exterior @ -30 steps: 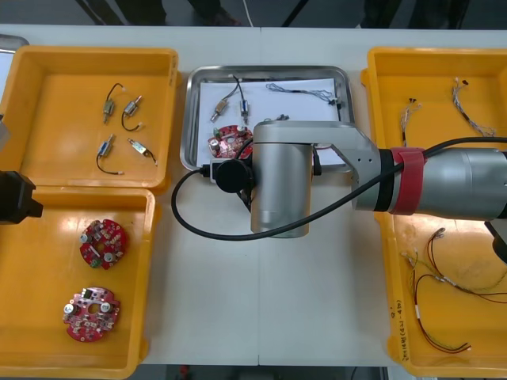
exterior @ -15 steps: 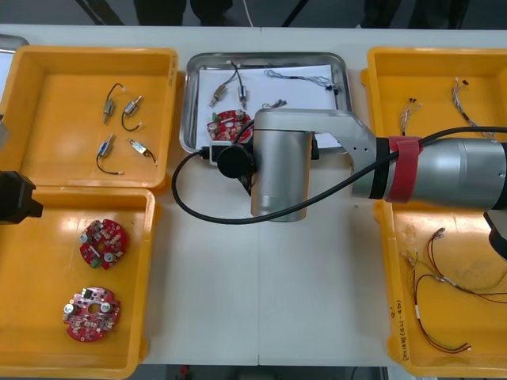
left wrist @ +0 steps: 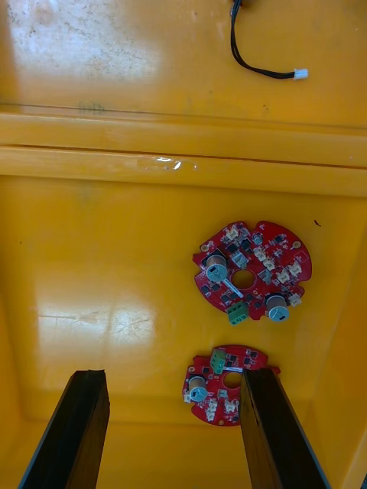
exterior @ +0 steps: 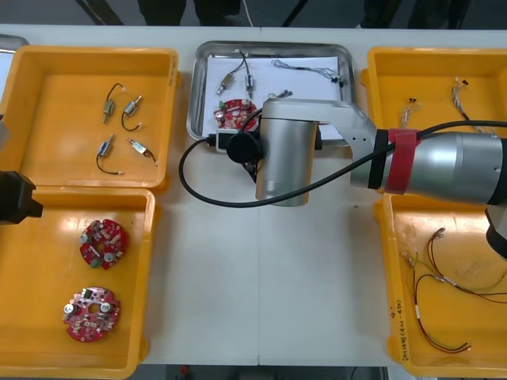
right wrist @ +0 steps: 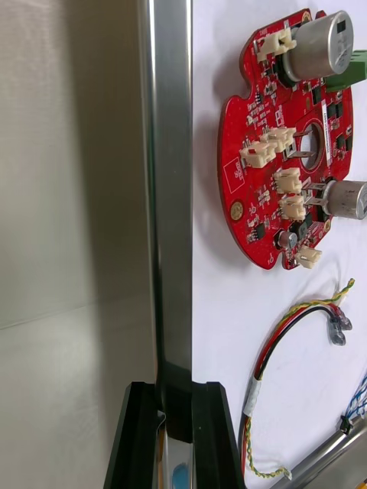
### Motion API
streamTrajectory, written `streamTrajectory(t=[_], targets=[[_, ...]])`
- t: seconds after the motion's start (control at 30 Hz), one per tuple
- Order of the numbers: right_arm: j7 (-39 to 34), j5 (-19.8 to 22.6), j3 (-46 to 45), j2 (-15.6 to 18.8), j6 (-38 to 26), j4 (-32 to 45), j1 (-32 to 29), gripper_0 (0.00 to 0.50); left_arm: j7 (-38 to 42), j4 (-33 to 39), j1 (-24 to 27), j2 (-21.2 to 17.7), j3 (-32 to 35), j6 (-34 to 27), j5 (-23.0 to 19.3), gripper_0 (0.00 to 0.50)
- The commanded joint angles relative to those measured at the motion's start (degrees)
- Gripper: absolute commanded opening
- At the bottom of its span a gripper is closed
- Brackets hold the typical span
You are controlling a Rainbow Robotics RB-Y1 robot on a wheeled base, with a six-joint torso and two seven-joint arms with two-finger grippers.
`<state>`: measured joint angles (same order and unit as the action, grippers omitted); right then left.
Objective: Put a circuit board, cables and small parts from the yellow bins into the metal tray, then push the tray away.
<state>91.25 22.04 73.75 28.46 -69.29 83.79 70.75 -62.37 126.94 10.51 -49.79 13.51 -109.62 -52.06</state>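
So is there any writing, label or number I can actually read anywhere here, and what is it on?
Nothing is legible.
Dark marks on the near right yellow bin, on its rim: too small to read.
White label on the red circuit board in the metal tray, whose rim the right gripper clamps: print too small.
Near left yellow bin under the open left gripper: nothing readable.

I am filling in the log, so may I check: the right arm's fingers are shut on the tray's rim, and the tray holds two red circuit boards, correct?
Not quite. The tray holds one red circuit board, not two, as the front view shows. The right fingers are indeed shut on its rim. The left fingers hang open over a yellow bin.
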Motion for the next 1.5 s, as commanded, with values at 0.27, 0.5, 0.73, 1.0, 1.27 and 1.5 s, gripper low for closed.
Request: streamTrajectory(t=[0.27, 0.5, 0.73, 1.0, 1.27, 1.5], targets=[[1.47, -0.69, -1.85, -1.56, 5.74, -4.25, 3.96, 0.0, -6.62, 1.55, -0.93, -2.41, 1.7, -0.38, 0.03, 0.5], [2.35, -0.78, -1.94, -1.56, 7.33, -5.22, 3.96, 0.361, -6.62, 1.55, -0.93, -2.41, 1.7, -0.38, 0.03, 0.5], [2.79, -0.6, -2.47, -1.47, 5.92, -4.34, 3.87, 0.5, -6.62, 1.55, -0.93, -2.41, 1.7, -0.38, 0.03, 0.5], [3.23, 3.88, -7.3, -1.03, -2.69, 1.73, 2.29, 0.5, -6.62, 1.55, -0.93, -2.41, 1.7, -0.38, 0.03, 0.5], [3.41, 3.88, -18.02, -1.03, -16.4, 15.17, -5.19, 0.5, -6.62, 1.55, -0.93, -2.41, 1.7, -0.38, 0.03, 0.5], [3.58, 4.06, -24.26, 0.11, -28.8, 26.07, -9.76, 0.5, -6.62, 1.55, -0.93, -2.41, 1.7, -0.38, 0.03, 0.5]])
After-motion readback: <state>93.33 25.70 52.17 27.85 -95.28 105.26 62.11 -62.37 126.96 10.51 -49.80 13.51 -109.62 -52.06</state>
